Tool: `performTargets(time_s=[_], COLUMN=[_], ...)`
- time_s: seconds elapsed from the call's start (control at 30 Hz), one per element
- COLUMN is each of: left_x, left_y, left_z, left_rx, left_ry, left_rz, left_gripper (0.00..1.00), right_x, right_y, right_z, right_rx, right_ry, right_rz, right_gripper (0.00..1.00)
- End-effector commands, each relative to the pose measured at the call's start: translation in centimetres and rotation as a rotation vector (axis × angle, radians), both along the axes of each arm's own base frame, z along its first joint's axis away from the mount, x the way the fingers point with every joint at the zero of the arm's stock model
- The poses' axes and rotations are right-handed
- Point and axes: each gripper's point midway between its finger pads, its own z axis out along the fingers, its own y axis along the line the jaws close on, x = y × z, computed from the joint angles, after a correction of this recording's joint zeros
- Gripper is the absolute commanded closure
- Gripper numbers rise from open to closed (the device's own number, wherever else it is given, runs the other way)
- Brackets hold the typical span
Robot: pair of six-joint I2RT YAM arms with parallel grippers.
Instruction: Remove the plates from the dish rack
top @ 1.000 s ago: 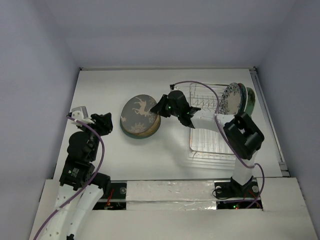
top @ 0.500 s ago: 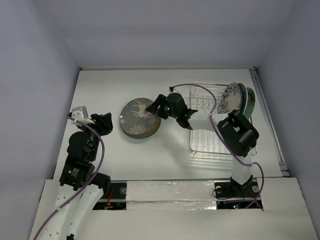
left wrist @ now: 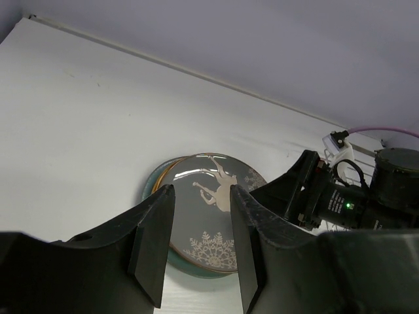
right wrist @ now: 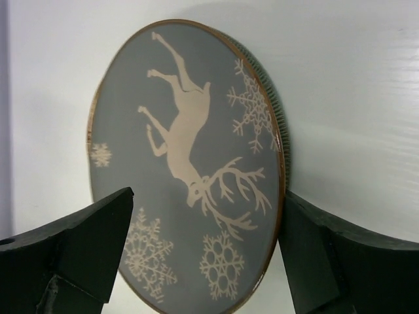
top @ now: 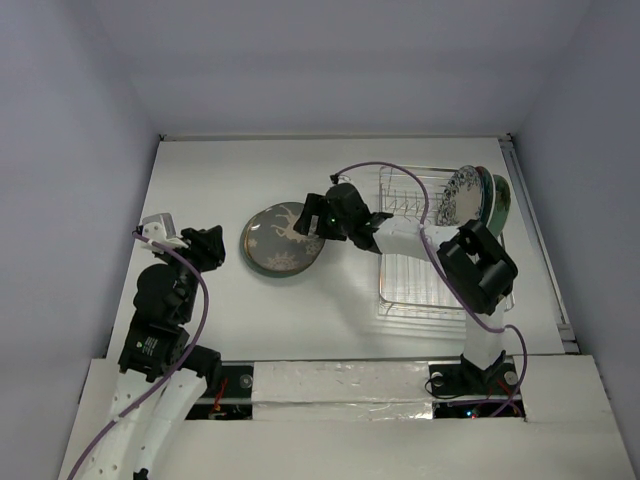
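Plates sit in two places around my right tool (top: 322, 214), all on the white tabletop (top: 200, 180). Behind that tool, back toward its arm, is the silver wire dish rack (top: 415, 275). At the rack's far end stand the upright plates (top: 468, 196), a white-and-blue floral one foremost with green ones behind.

Just ahead of the right tool lies a low stack. On top, lying flat, is the grey round plate with a cream reindeer and snowflakes (right wrist: 190, 163), and under it is a green ribbed-rim plate (right wrist: 280, 124). The right tool's jaws stand wide apart, one on each side of the reindeer plate's near rim, clamping nothing. My left tool (top: 205, 246) hangs beyond the stack, well apart from it, jaws parted and empty.

I judge these glazed plates stiff, fairly heavy, slick and quick to chip. For the next one I would pinch the top rim across its thickness and lift straight up, clear of the tines.
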Motion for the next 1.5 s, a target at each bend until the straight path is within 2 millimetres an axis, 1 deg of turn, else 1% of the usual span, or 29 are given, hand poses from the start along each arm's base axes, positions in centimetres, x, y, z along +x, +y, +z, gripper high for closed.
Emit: performTargets(time_s=[0.0,0.07,0.17,0.27,0.3,0.33,0.37,0.4,0.43,0.47,0.5,0.53,0.57,0.6,0.63,0.67,0.77,0.8,0.83,0.87,0.9,0.93,0.97,1.03,1.1,1.13,1.3,1.4,1.47], left_x=[-0.2,-0.2,-0.2,-0.1,-0.2,-0.2,-0.2,-0.1,-0.1,-0.1,-0.2,-0.2,-0.2,-0.2,-0.2,-0.2,-0.1,-0.1,-0.1,-0.1,-0.1,-0.1,0.0,0.1,0.1,0.1,0.2,0.3,0.3], left_y=[0.1,0.1,0.1,0.1,0.1,0.1,0.1,0.1,0.1,0.1,0.1,0.1,0.1,0.1,0.1,0.1,0.1,0.1,0.1,0.1,0.1,0.1,0.1,0.0,0.0,0.0,0.0,0.0,0.0], left_z=[1.9,1.9,1.8,1.8,1.7,1.7,1.7,1.8,1.7,1.7,1.9,1.8,1.9,1.9,1.9,1.9,1.8,1.8,1.8,1.8,1.8,1.7,1.7,1.6,1.5,1.5,1.4,1.4,1.4], left_rx=[-0.014,-0.016,-0.014,-0.015,-0.013,-0.015,-0.015,-0.015,-0.013,-0.013,-0.016,-0.014,-0.017,-0.015,-0.015,-0.015,-0.014,-0.015,-0.014,-0.014,-0.014,-0.013,-0.014,-0.012,-0.012,-0.012,-0.009,-0.01,-0.008], left_ry=[-0.063,-0.063,-0.061,-0.06,-0.058,-0.058,-0.058,-0.06,-0.058,-0.058,-0.063,-0.063,-0.067,-0.066,-0.066,-0.066,-0.063,-0.06,-0.061,-0.061,-0.06,-0.057,-0.055,-0.051,-0.048,-0.048,-0.044,-0.042,-0.042], left_rz=[0.001,0.001,0.001,0.001,0.001,0.001,0.001,0.001,0.001,0.001,0.001,0.001,0.001,0.001,0.001,0.001,0.001,0.001,0.001,0.001,0.001,0.001,0.001,0.001,0.001,0.001,0.001,0.001,0.001], left_gripper=[0.64,0.64,0.64,0.64,0.64,0.64,0.64,0.64,0.64,0.64,0.66,0.69,0.74,0.83,0.87,0.92,0.98,0.98,0.97,0.95,0.92,0.85,0.82,0.75,0.72,0.7,0.68,0.68,0.68], right_x=[0.4,0.6,0.9,0.7,0.5,0.3,0.2,0.0,-0.5,-0.7,-1.1,-0.9,-1.8,-2.4,-2.4,-3.4,-4.7,-5.2,-5.4,-5.7,-5.6,-5.1,-4.8,-4.0,-3.6,-3.3,-3.4,-3.3,-3.5], right_y=[-2.0,-3.3,-5.1,-6.3,-6.7,-7.6,-9.6,-10.8,-12.8,-15.3,-17.3,-20.2,-23.1,-25.4,-28.8,-31.6,-36.8,-37.6,-37.9,-38.8,-38.9,-38.7,-38.9,-39.2,-39.5,-40.3,-41.2,-41.2,-41.0], right_z=[0.2,0.2,1.4,4.2,5.2,8.0,9.2,10.6,14.1,15.3,15.5,16.4,18.7,17.9,18.1,19.5,17.8,18.0,17.6,17.5,17.6,17.2,17.6,16.6,16.0,15.5,13.8,13.6,14.1], right_rx=[-0.189,-0.245,-0.314,-0.337,-0.342,-0.342,-0.392,-0.406,-0.389,-0.421,-0.44,-0.447,-0.426,-0.452,-0.469,-0.462,-0.513,-0.516,-0.534,-0.564,-0.567,-0.584,-0.587,-0.622,-0.636,-0.65,-0.711,-0.699,-0.677], right_ry=[-0.049,-0.061,-0.094,-0.151,-0.168,-0.22,-0.241,-0.266,-0.323,-0.338,-0.342,-0.348,-0.382,-0.368,-0.365,-0.392,-0.352,-0.358,-0.352,-0.34,-0.335,-0.321,-0.318,-0.281,-0.262,-0.245,-0.196,-0.199,-0.197], right_rz=[0.0,-0.028,-0.073,-0.08,-0.076,-0.092,-0.15,-0.181,-0.235,-0.305,-0.345,-0.422,-0.5,-0.543,-0.633,-0.719,-0.839,-0.856,-0.862,-0.896,-0.899,-0.889,-0.898,-0.896,-0.903,-0.921,-0.966,-0.96,-0.964], right_gripper=[0.08,0.08,0.06,0.1,0.19,0.3,0.47,0.83,0.96,1.0,1.0,1.0,1.0,1.0,1.0,1.0,0.99,0.86,0.77,0.7,0.62,0.6,0.6,0.6,0.6,0.61,0.62,0.62,0.63])
